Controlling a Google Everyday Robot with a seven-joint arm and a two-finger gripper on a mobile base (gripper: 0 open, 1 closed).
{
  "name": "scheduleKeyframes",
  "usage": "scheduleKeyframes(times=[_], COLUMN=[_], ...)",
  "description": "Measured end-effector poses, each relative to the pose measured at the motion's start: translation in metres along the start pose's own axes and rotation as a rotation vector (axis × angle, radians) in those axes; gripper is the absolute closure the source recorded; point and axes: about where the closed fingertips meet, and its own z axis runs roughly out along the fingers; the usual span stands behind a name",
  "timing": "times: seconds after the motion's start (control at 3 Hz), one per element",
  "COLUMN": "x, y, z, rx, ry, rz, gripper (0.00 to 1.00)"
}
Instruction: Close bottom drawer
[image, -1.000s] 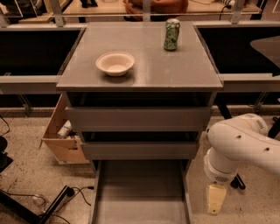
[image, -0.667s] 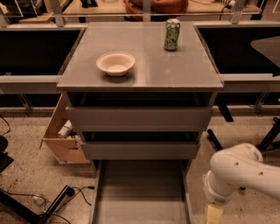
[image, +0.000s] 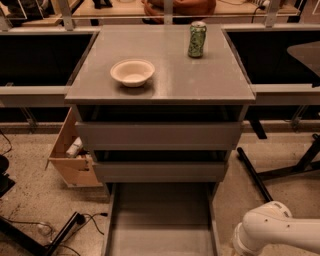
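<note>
The grey cabinet (image: 160, 135) stands in the middle of the camera view. Its bottom drawer (image: 160, 220) is pulled far out toward me as a long, shallow, empty grey tray. Its front runs off the bottom edge of the view. The two wider drawer fronts above it sit slightly out. Only a white, rounded link of my arm (image: 272, 230) shows at the lower right, to the right of the open drawer. The gripper is below the frame and out of view.
A white bowl (image: 132, 72) and a green can (image: 197, 39) sit on the cabinet top. A tan wooden box (image: 72, 155) leans at the cabinet's left. Cables (image: 65, 230) lie on the floor at the left. Black stand legs (image: 280, 170) spread at the right.
My arm has dropped lower at the right. The gripper, seen beside the drawer's right side before, has left the view at the bottom. The drawer has not moved.
</note>
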Motion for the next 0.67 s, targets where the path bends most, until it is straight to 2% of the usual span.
scheduleKeyframes(times=[0.33, 0.67], x=[0.0075, 0.0072], y=[0.0025, 0.0039], z=[0.0325, 0.0353], rx=[-0.003, -0.006], ry=[-0.013, -0.016], rz=[0.033, 0.033], gripper=[0.79, 0.99])
